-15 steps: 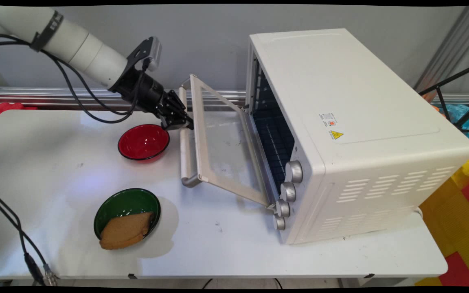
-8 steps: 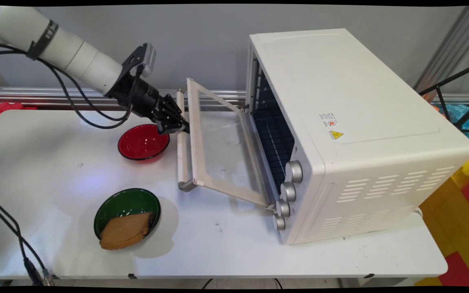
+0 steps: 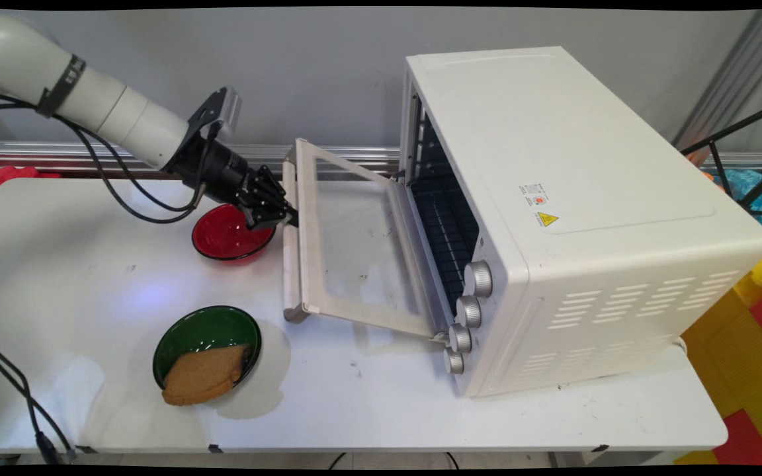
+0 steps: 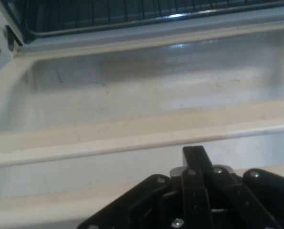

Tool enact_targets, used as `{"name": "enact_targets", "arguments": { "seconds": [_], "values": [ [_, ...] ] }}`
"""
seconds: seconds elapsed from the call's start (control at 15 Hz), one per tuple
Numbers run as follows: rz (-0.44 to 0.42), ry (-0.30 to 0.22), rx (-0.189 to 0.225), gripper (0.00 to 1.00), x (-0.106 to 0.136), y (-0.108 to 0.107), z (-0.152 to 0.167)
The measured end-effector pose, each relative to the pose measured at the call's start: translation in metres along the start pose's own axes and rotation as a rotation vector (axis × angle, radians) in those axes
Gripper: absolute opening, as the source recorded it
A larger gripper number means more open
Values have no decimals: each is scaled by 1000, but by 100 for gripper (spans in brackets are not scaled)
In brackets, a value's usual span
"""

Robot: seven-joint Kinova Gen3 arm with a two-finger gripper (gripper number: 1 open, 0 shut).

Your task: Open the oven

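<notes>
Gripper (image 3: pixel 283 213) of the white arm is resting closed against the pale handle bar (image 3: pixel 288 258) of a white toaster oven's (image 3: pixel 573 218) glass door (image 3: pixel 354 251), touching it near the bar's far end. In the hand view the black fingers (image 4: pixel 194 164) are sitting closed together over the bar (image 4: pixel 108 164), with the door's glass pane (image 4: pixel 146 90) stretching beyond and the oven's wire rack (image 4: pixel 132 14) showing at the top. The door is hanging lowered, most of the way open, hinged along the oven's front and slanting down toward the white table (image 3: pixel 77 264). A red bowl (image 3: pixel 232 233) is sitting just beside and partly beneath the gripper, on the side away from the oven. Nearer the camera, a green bowl (image 3: pixel 206 340) is holding a slice of brown bread (image 3: pixel 202 377), well apart from the gripper. Four silver knobs (image 3: pixel 465 311) are lining the oven's front edge.
</notes>
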Motion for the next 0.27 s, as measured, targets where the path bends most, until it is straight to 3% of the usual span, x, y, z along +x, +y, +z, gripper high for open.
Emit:
{"name": "enact_targets", "arguments": {
  "seconds": [0.27],
  "values": [
    [-4,0,-4,0,-12,1,0]
  ]
}}
